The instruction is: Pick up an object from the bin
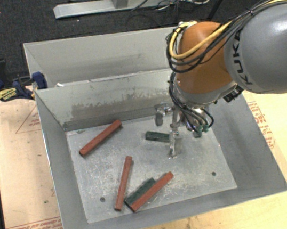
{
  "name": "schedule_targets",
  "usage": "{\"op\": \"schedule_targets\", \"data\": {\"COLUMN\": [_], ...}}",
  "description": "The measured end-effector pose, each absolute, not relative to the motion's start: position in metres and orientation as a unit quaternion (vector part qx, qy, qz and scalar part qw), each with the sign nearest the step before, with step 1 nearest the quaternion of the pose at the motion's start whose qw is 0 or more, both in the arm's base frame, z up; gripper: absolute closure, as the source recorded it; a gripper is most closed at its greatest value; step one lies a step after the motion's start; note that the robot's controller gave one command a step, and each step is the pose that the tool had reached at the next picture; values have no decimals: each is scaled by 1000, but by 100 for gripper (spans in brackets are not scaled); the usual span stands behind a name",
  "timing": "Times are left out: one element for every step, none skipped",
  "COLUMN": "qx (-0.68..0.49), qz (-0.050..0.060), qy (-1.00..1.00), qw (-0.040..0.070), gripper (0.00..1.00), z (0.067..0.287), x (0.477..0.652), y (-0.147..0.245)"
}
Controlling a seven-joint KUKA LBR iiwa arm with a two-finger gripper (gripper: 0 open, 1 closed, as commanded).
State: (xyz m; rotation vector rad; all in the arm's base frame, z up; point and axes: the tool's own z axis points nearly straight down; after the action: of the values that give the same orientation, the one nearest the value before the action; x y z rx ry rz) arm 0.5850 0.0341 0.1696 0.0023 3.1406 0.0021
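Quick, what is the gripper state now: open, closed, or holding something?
Gripper: open, down at the small dark green block, not shut on it.

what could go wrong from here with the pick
1. The gripper is at the right end of the small dark green block, not over its middle, so a grasp there might let the block pivot or slip out.
2. The block lies near the bin's back wall, and the bulky orange wrist is close to it, so a move that way might bump the wall.
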Motion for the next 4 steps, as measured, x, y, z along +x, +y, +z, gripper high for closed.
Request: {"op": "schedule_targets", "data": {"qx": [1, -42, -42, -34], "qz": [1, 1, 1, 0], "qy": [1000, 999, 999, 999], "qw": [1, 2, 2, 6], "gripper": [0, 100, 100, 100], "z": [170, 72, 72, 74], "x": [585, 620, 620, 604], "y": [34, 1, 1, 13]}}
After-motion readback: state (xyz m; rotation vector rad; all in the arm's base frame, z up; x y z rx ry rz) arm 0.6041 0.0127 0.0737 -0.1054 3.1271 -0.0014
